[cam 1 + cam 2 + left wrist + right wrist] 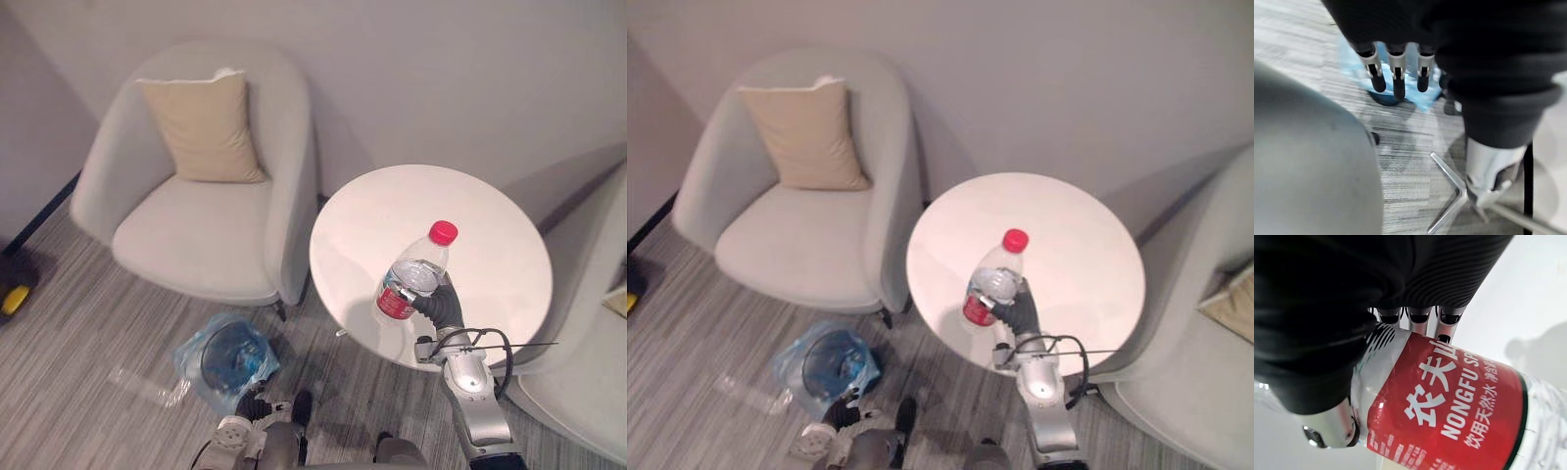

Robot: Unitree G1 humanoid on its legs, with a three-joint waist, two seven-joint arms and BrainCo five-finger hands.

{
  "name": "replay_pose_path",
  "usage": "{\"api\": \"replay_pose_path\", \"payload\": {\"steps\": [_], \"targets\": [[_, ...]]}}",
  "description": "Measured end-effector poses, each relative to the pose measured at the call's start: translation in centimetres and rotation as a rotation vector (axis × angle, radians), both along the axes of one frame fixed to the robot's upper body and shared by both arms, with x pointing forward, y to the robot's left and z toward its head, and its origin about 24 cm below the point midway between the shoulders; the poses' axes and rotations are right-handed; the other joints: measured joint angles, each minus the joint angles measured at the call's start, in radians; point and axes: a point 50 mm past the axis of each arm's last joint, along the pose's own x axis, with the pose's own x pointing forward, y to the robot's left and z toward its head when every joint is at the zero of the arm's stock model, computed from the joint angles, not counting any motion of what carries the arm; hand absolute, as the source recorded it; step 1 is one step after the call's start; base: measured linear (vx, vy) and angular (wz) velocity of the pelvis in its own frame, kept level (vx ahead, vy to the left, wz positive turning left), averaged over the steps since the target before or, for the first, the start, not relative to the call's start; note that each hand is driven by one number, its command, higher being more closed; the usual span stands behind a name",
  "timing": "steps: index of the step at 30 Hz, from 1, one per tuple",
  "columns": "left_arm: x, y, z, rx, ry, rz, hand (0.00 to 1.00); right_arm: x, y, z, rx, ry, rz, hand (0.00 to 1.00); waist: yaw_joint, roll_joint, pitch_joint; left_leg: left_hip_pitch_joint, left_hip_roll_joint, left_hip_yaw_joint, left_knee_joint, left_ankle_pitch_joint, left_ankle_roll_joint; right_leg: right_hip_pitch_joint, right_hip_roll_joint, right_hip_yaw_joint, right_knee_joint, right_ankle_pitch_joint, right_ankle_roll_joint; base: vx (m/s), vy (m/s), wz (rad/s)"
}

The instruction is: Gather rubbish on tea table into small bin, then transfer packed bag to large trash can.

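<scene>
Bottle: clear plastic bottle (416, 274) with a red cap and red label, tilted, cap end pointing away from the robot, over the near part of the round white table (490, 215).
Contact with the table: base looks lifted off the top, though this cannot be told for certain.
Right hand: right hand (443, 305) curled round the bottle's lower body at the label, fingers on one side and thumb on the other.
Left hand: left hand (1397, 73) is held well above the floor with relaxed, straight fingers, holding nothing.
Bin: small bin (227, 357) lined with a blue bag (194, 345) stands on the floor to the left of the table, well below its top.
Step in hand (judged): carry the bottle off the table and drop it in the bin.
How to do it well: keep the grip on the label, where the body is stiffest. Clear the table edge before lowering. Let go only when the bottle is over the bag's mouth, low enough not to bounce out. Thin plastic may buckle if squeezed hard.
Count: one bottle, one bin, one bag, one table.
Count, furniture: two armchairs, grey armchair (196, 235) left, second armchair (588, 333) right. Two cushions, tan cushion (204, 127) and second cushion (1229, 308).
</scene>
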Motion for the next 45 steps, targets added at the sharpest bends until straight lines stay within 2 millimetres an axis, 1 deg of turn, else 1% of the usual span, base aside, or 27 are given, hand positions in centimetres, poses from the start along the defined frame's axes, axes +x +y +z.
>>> {"api": "replay_pose_path", "payload": {"steps": [1, 2, 3, 5, 6, 8, 13, 15, 17, 19, 21, 23, 25, 27, 28, 29, 30, 32, 33, 34, 35, 38, 39, 40, 41, 42, 45], "targets": [[0.2, 0.1, 0.1, 0.002, -0.01, -0.002, 0.0, 0.3, 0.0, 0.3, 0.004, -0.016, -0.014, 1.0, -0.006, -0.003, 0.001, -0.012, 0.014, 0.103, -0.025, -0.009, 0.043, -0.025, -0.026, -0.057, -0.026, 0.028, -0.014, -0.26, 0.004, 0.94], [0.2, -0.1, 0.1, 0.002, -0.001, -0.007, 0.0, 0.5, -0.2, 0.2, 0.005, -0.015, -0.029, 1.0, -0.009, 0.002, -0.011, -0.046, 0.024, 0.254, 0.105, -0.096, 0.105, -0.039, -0.049, -0.105, -0.026, 0.043, -0.009, -0.24, 0.018, 0.98], [0.1, -0.1, 0.0, 0.001, 0.001, -0.013, 0.0, 0.6, -0.3, 0.2, 0.006, -0.013, -0.042, 1.0, -0.015, -0.002, -0.014, -0.047, 0.027, 0.31, 0.156, -0.138, 0.121, -0.047, -0.065, -0.126, -0.02, 0.047, -0.01, -0.16, -0.001, 1.14], [-0.3, -0.5, -0.2, 0.001, 0.014, -0.024, 0.0, 0.7, -1.0, 0.1, 0.007, -0.01, -0.089, 1.0, -0.045, 0.001, -0.017, 0.016, 0.095, 0.512, 0.247, -0.256, 0.088, -0.034, -0.116, -0.21, -0.029, 0.071, 0.006, -0.14, 0.189, 1.76], [-0.3, -1.4, -0.2, 0.029, 0.018, -0.126, 0.0, 0.8, -1.6, 0.1, 0.007, -0.01, -0.133, 1.0, -0.053, 0.013, -0.027, 0.091, 0.155, 0.65, 0.136, -0.295, 0.01, -0.022, -0.15, -0.328, -0.049, 0.111, 0.06, -0.11, 0.433, 2.18], [-0.4, -0.9, -0.3, 0.06, 0.029, -0.148, 0.0, 0.8, -0.6, -0.5, 0.051, 0.014, -0.138, 1.0, -0.051, -0.02, -0.038, 0.11, 0.085, 0.594, 0.066, -0.254, 0.035, 0.027, -0.161, -0.329, -0.135, 0.138, 0.065, -0.05, 0.326, 1.4], [-0.6, -0.3, -0.4, 0.089, 0.037, -0.165, 0.0, 1.2, 0.6, -1.7, 0.048, 0.072, -0.102, 1.0, -0.04, -0.034, -0.039, 0.125, 0.033, 0.561, 0.052, -0.248, 0.064, 0.08, -0.173, -0.293, -0.191, 0.18, 0.085, 0.01, 0.115, 0.29], [-0.4, -0.2, -0.3, 0.09, 0.029, -0.168, 0.0, 1.2, 0.9, -2.4, 0.051, 0.107, -0.09, 1.0, -0.04, -0.04, -0.035, 0.09, 0.033, 0.551, 0.113, -0.284, 0.07, 0.071, -0.181, -0.298, -0.179, 0.17, 0.093, -0.02, 0.023, 0.07], [-0.1, -0.3, -0.1, 0.089, 0.011, -0.169, 0.0, 0.9, 1.0, -2.8, 0.058, 0.126, -0.09, 1.0, -0.041, -0.055, -0.023, 0.043, 0.04, 0.547, 0.251, -0.382, 0.067, 0.036, -0.219, -0.287, -0.061, 0.081, 0.108, -0.02, 0.049, 0.07], [-0.1, -0.1, -0.1, 0.096, 0.007, -0.173, 0.0, 0.4, 0.8, -3.3, 0.056, 0.146, -0.095, 1.0, -0.045, -0.061, -0.019, 0.051, 0.043, 0.535, 0.306, -0.441, 0.073, 0.028, -0.246, -0.262, 0.063, 0.033, 0.064, 0.03, 0.079, 0.06], [-0.5, 0.0, -0.2, 0.112, 0.02, -0.164, 0.0, -0.1, 0.6, -3.8, 0.034, 0.168, -0.087, 1.0, -0.064, -0.046, -0.016, 0.088, 0.049, 0.493, 0.312, -0.464, 0.095, -0.111, -0.252, -0.143, 0.358, 0.083, -0.071, 0.1, 0.119, 0.28], [-0.2, 0.5, -0.1, 0.12, 0.013, -0.138, 0.0, -0.5, 0.5, -4.2, 0.037, 0.186, -0.091, 1.0, -0.072, -0.047, -0.004, 0.121, 0.056, 0.448, 0.283, -0.468, 0.103, -0.184, -0.172, -0.074, 0.43, 0.006, -0.031, 0.19, 0.085, 0.45], [-0.2, 1.0, -0.2, 0.128, 0.024, -0.116, 0.0, -0.6, 0.6, -4.3, 0.035, 0.192, -0.083, 1.0, -0.073, -0.063, 0.005, 0.171, 0.05, 0.406, 0.236, -0.46, 0.11, -0.223, -0.079, -0.069, 0.348, -0.019, -0.01, 0.26, 0.026, 0.55], [-0.4, 1.2, -0.3, 0.129, 0.039, -0.106, 0.0, -0.6, 0.3, -4.2, 0.027, 0.187, -0.089, 1.0, -0.082, -0.065, 0.004, 0.207, 0.039, 0.365, 0.207, -0.447, 0.096, -0.237, -0.014, -0.078, 0.203, 0.007, -0.007, 0.37, -0.032, 0.92], [-0.5, 1.0, -0.4, 0.123, 0.042, -0.105, 0.0, -0.6, 0.2, -4.1, 0.029, 0.186, -0.096, 1.0, -0.09, -0.072, 0.0, 0.216, 0.024, 0.333, 0.21, -0.453, 0.088, -0.239, 0.004, -0.08, 0.111, 0.065, -0.023, 0.39, -0.065, 1.19], [-0.7, 1.1, -0.4, 0.124, 0.047, -0.103, 0.0, -0.6, 0.0, -4.1, 0.024, 0.188, -0.099, 1.0, -0.095, -0.07, -0.002, 0.222, 0.021, 0.308, 0.217, -0.462, 0.074, -0.234, 0.014, -0.078, 0.09, 0.129, -0.054, 0.43, -0.082, 1.09], [-0.8, 0.5, -0.4, 0.103, 0.044, -0.094, 0.0, -0.7, -0.6, -4.2, 0.008, 0.195, -0.107, 1.0, -0.091, -0.036, -0.01, 0.214, 0.042, 0.296, 0.238, -0.468, 0.064, -0.211, 0.025, -0.105, 0.065, 0.127, -0.05, 0.43, -0.079, 0.7], [-0.5, 0.4, -0.3, 0.091, 0.031, -0.071, 0.0, -0.5, -0.4, -3.8, -0.003, 0.181, -0.087, 1.0, -0.067, -0.009, -0.011, 0.162, 0.074, 0.317, 0.377, -0.471, 0.059, -0.141, 0.05, -0.12, -0.009, 0.122, -0.056, 0.45, -0.09, 0.23], [-0.5, 0.4, -0.3, 0.086, 0.03, -0.062, 0.0, -0.5, -0.3, -3.7, -0.004, 0.179, -0.08, 1.0, -0.064, -0.005, -0.011, 0.137, 0.091, 0.336, 0.472, -0.466, 0.052, -0.106, 0.062, -0.12, -0.039, 0.123, -0.057, 0.45, -0.086, -0.05], [-0.3, 0.3, -0.2, 0.082, 0.021, -0.058, 0.0, -0.5, -0.1, -3.4, -0.003, 0.166, -0.07, 1.0, -0.06, -0.005, -0.01, 0.085, 0.116, 0.356, 0.655, -0.424, 0.009, -0.041, 0.071, -0.113, -0.08, 0.122, -0.064, 0.43, -0.036, -0.33], [-0.2, 0.3, -0.1, 0.078, 0.014, -0.055, 0.0, -0.5, 0.2, -3.2, 0.001, 0.153, -0.059, 1.0, -0.048, -0.019, -0.002, 0.043, 0.138, 0.378, 0.764, -0.446, 0.007, 0.012, 0.072, -0.082, -0.107, 0.121, -0.065, 0.51, 0.006, -0.51], [0.2, 0.2, 0.1, 0.074, -0.001, -0.061, 0.0, 0.3, 0.3, -2.4, 0.006, 0.114, -0.069, 1.0, -0.048, -0.029, 0.008, -0.026, 0.138, 0.381, 0.671, -0.509, 0.015, 0.064, 0.032, 0.001, -0.097, 0.121, -0.065, 0.38, 0.126, -0.7], [0.4, 0.2, 0.2, 0.074, -0.007, -0.063, 0.0, 0.5, 0.0, -2.2, 0.007, 0.107, -0.084, 1.0, -0.048, -0.03, 0.011, -0.045, 0.13, 0.369, 0.578, -0.502, 0.018, 0.063, 0.016, 0.017, -0.079, 0.117, -0.057, 0.27, 0.245, -0.65], [0.6, 0.0, 0.3, 0.072, -0.014, -0.068, 0.0, 0.6, -0.4, -2.0, 0.005, 0.099, -0.1, 1.0, -0.048, -0.025, 0.018, -0.036, 0.116, 0.324, 0.379, -0.418, 0.016, 0.064, -0.002, 0.038, -0.038, 0.093, -0.017, 0.32, 0.342, -0.71], [0.2, -0.4, 0.1, 0.061, -0.004, -0.068, 0.0, 0.5, -0.7, -1.9, -0.009, 0.091, -0.102, 1.0, -0.048, 0.018, 0.012, -0.017, 0.146, 0.276, 0.204, -0.194, -0.01, 0.067, 0.024, 0.06, -0.013, 0.064, 0.025, 0.24, 0.298, -0.68], [0.8, -0.2, 0.3, 0.064, -0.019, -0.06, 0.0, 0.6, -0.6, -2.3, 0.005, 0.11, -0.112, 1.0, -0.05, -0.02, 0.02, -0.002, 0.12, 0.303, 0.242, -0.214, 0.001, 0.073, -0.009, 0.092, -0.006, 0.034, 0.037, 0.2, 0.232, -0.55], [1.3, 0.6, 0.4, 0.112, -0.019, -0.105, 0.0, 0.6, 0.4, -2.6, 0.03, 0.123, -0.083, 1.0, -0.057, -0.047, 0.018, 0.012, 0.084, 0.328, 0.207, -0.226, 0.014, 0.039, -0.01, 0.123, -0.052, 0.054, 0.027, 0.1, 0.137, -0.29]]}}
